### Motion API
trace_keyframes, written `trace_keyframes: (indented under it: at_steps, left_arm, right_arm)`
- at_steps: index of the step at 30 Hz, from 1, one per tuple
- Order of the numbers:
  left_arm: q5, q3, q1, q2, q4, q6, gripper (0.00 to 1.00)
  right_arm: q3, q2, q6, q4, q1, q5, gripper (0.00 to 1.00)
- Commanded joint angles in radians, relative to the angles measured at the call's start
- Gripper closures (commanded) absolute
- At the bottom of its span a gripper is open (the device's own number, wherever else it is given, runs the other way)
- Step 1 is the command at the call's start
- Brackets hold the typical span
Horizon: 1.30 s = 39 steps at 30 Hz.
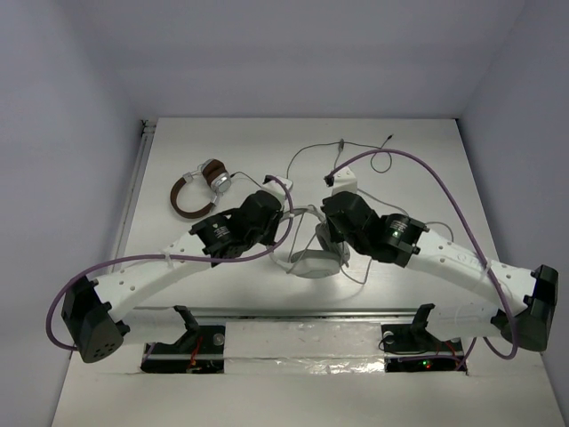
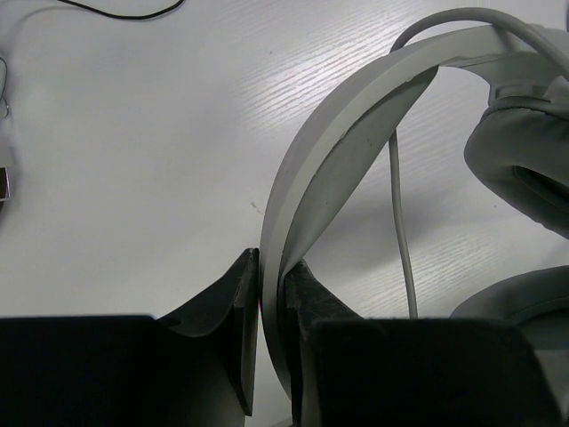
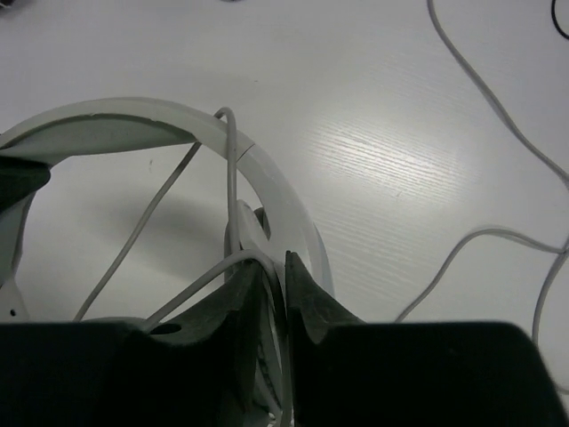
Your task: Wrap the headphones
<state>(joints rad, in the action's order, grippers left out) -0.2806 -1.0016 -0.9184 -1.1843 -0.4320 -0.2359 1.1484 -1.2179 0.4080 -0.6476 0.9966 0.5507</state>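
Observation:
The white headphones (image 1: 313, 260) are held up over the table's middle, between both arms. In the left wrist view my left gripper (image 2: 271, 271) is shut on the broad headband (image 2: 342, 142), edge-on between the fingers, with an ear cup (image 2: 524, 169) to the right. In the right wrist view my right gripper (image 3: 277, 271) is slightly open around the thin grey cable (image 3: 233, 169), which loops over the left finger and runs down between the jaws, right beside the headband (image 3: 284, 200). More cable (image 1: 307, 151) trails toward the back. From above, the left gripper (image 1: 292, 216) and right gripper (image 1: 325, 222) sit close together.
Smaller brown-cupped headphones (image 1: 200, 187) lie at the back left. Loose thin cables (image 1: 382, 160) lie behind the right gripper. Purple arm cables arc over both sides. A metal rail (image 1: 302, 311) runs along the near edge.

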Motion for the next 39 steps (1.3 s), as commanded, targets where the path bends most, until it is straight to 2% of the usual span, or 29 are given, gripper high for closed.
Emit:
trace_keyframes:
  at_steps: [1,5,9,17,24,30,34,38,39]
  left_arm:
    - [0.127,-0.052,-0.014,0.048,-0.066,0.044,1.00]
    - [0.133,-0.078,-0.014,0.043,-0.091,0.046,1.00]
    - [0.104,-0.078,-0.014,0.035,-0.102,0.041,1.00]
    - [0.093,-0.081,-0.014,0.035,-0.111,0.030,1.00]
    - [0.182,-0.117,-0.014,0.069,-0.100,0.027,1.00]
    - [0.230,-0.178,-0.014,0.081,-0.103,0.021,1.00]
    - [0.170,-0.224,-0.014,0.071,-0.125,0.015,1.00]
    - [-0.007,-0.267,-0.014,0.055,-0.174,0.014,1.00]
    - [-0.008,-0.273,-0.014,0.054,-0.172,0.024,1.00]
  right_arm:
    - [0.011,0.004,0.000,0.026,-0.044,0.224,0.77]
    - [0.007,0.006,0.032,0.023,-0.058,0.267,0.77]
    - [0.005,0.017,0.032,0.023,-0.087,0.293,0.71]
    - [-0.013,0.052,0.029,0.052,-0.139,0.282,0.75]
    - [-0.099,0.060,0.032,0.173,-0.210,0.131,0.76]
    - [-0.177,0.066,0.083,0.252,-0.237,0.048,0.82]
    - [-0.231,0.073,0.124,0.282,-0.256,0.026,0.82]
    - [-0.231,0.106,0.127,0.230,-0.256,0.043,0.80]
    - [-0.231,0.118,0.132,0.217,-0.256,0.046,0.78]
